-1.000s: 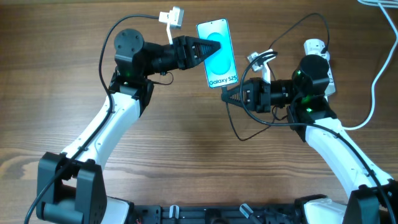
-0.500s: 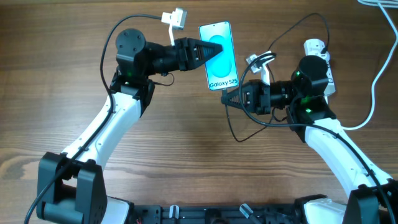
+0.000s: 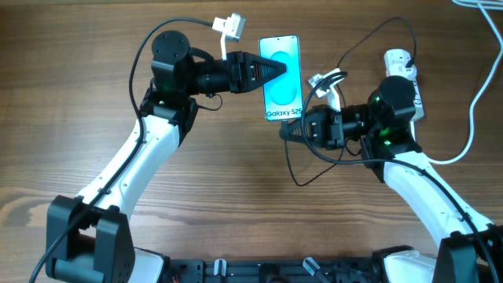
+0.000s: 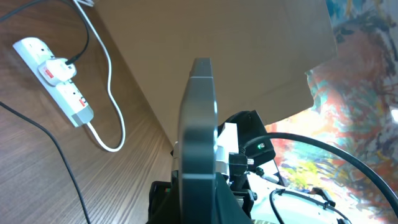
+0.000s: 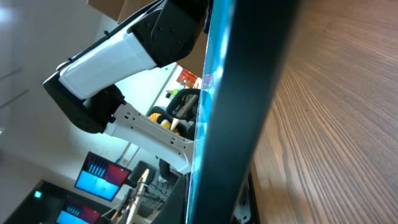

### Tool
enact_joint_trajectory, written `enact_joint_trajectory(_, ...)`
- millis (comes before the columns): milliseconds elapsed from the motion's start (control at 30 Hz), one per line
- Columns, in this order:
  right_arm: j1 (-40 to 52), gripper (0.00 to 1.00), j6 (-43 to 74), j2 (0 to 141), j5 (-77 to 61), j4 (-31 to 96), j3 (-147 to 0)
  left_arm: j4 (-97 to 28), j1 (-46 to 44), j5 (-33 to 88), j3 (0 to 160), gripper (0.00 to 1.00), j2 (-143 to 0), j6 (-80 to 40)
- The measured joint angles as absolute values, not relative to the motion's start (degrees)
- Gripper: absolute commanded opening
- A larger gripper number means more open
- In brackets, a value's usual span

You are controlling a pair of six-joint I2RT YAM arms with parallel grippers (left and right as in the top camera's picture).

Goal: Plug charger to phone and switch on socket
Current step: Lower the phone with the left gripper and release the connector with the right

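- Overhead: left gripper [image 3: 275, 69] is clamped on the phone [image 3: 284, 94], one finger lying across the upper screen. Screen faces up, and the "Galaxy S25" end points toward the right gripper.
- Overhead: right gripper [image 3: 288, 132] has its jaws closed and its tips just beside the phone's text end. The charger [image 3: 295, 182] cable comes out at those tips and loops back under the arm, so it's gripping the plug end. I can't tell whether the plug tip touches the phone.
- Overhead: socket [image 3: 416, 98] sits behind the right gripper, partly under that arm's wrist, well apart from both sets of tips.
- Left wrist: phone is edge-on, pinched between the two dark fingers and sticking straight out from them.
- Left wrist: beyond and to one side, the socket lies flat on the table [image 4: 37, 186] with a white adapter [image 4: 57, 71] plugged in and a thick white lead [image 4: 112, 99] curling off its end. Black cable crosses the wood between the socket and the gripper.
- Right wrist: phone's dark edge with its cyan glow fills the frame right at the fingertips. The plug and fingers aren't visible here, so the grip can't be read from this view.
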State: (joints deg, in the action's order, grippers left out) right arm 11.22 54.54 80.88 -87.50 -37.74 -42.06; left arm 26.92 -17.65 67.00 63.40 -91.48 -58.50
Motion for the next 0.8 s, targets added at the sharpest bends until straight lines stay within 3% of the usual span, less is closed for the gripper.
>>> enact_joint_trajectory(800, 10.6, 0.04, 58.7, 81.4, -89.2, -40.4, -41.0, 17.0, -19.2, 65.7, 65.2, 0.04, -90.8, -51.9)
